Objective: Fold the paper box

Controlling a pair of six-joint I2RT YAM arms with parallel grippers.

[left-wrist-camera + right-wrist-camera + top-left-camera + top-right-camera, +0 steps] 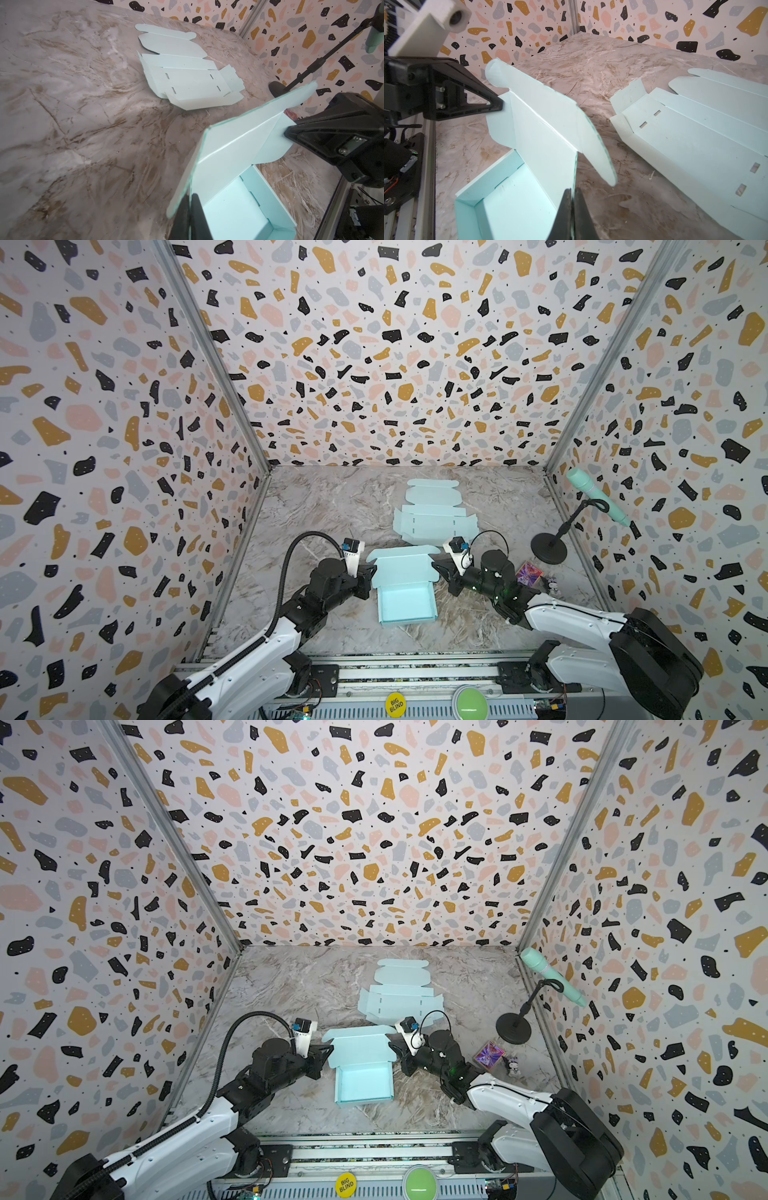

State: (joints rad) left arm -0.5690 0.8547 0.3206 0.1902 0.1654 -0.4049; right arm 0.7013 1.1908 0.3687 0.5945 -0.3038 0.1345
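The light blue paper box [407, 608] [364, 1085] stands near the table's front middle with its tray walls up and its lid [402, 568] raised at the back. My left gripper [372, 570] [330, 1048] [191, 196] is shut on the lid's left side flap. My right gripper [434, 566] [389, 1040] [572, 190] is shut on the lid's right side flap. Each wrist view shows the lid [228, 145] [546, 135] edge-on between closed fingers, with the opposite gripper pinching the far flap.
A second flat, unfolded light blue box blank [434, 516] [399, 994] [187, 79] [695, 128] lies just behind the box. A mint microphone on a black stand [548, 547] stands at the right wall. A purple card [528, 572] and a small figurine [550, 583] lie near it.
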